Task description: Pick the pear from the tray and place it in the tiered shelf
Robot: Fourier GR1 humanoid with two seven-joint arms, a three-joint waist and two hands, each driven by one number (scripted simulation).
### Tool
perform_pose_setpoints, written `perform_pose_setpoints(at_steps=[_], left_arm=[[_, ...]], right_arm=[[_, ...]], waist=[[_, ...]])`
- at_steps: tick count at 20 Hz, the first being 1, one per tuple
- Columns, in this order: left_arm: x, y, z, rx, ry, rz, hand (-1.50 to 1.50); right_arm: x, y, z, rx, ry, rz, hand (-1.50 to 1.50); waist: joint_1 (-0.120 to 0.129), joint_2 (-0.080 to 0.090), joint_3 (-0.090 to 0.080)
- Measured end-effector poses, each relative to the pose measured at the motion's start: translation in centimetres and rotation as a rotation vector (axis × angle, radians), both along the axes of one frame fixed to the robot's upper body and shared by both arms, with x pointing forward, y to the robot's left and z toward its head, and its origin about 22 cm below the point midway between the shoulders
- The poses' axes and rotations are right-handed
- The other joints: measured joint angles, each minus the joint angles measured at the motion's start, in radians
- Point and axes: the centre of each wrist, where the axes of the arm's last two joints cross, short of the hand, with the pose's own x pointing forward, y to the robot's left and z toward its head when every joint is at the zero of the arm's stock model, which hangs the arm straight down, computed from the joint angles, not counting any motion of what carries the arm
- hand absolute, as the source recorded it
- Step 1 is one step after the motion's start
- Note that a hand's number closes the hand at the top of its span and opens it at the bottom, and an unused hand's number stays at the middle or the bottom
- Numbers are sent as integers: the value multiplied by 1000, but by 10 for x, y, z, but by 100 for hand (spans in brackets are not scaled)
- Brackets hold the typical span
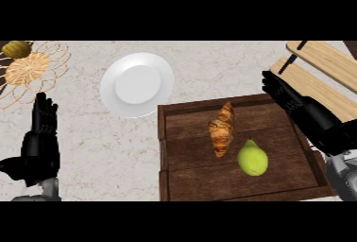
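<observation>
Fingers (275,87) of the right hand (301,108) are straight and released, holding nothing, above the dark wooden tray (165,142) at its two o'clock corner. The left hand (39,144) rests open at the worktop's (105,151) nine o'clock edge. In the head view, the smooth yellow-green pear (252,158) lies in the tray at five o'clock of a golden croissant (222,128), just apart from it. The pale slatted tiered shelf (327,66) stands at one o'clock. The pear looks light, stiff, slick and likely to roll, so it is best taken round its broad belly.

Lighting: soft, even light is falling from above; table (90,137) showing pale and bright; plate (137,85) gleaming white; tray (191,165) showing dark; shadows lying faint.
</observation>
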Motion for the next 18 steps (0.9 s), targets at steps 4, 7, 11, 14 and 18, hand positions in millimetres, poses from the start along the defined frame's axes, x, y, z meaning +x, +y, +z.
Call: perform_pose_setpoints(at_steps=[4,7,11,14,18], left_arm=[[11,3,12,-4,44,-84,0],[21,1,21,-31,93,-171,0],[30,-2,29,-74,156,-261,0],[39,4,36,-94,191,-301,0],[48,3,37,-106,215,-322,0]], right_arm=[[17,-27,-7,58,46,-146,150],[26,-59,-9,17,111,-347,150],[27,-81,-36,196,300,-592,-150],[29,-90,-39,347,336,-606,-150],[32,-98,-18,383,339,-517,-150]], waist=[[-3,-1,-14],[-11,5,-21],[-20,5,-21],[-17,0,-22],[-13,-5,-23]])
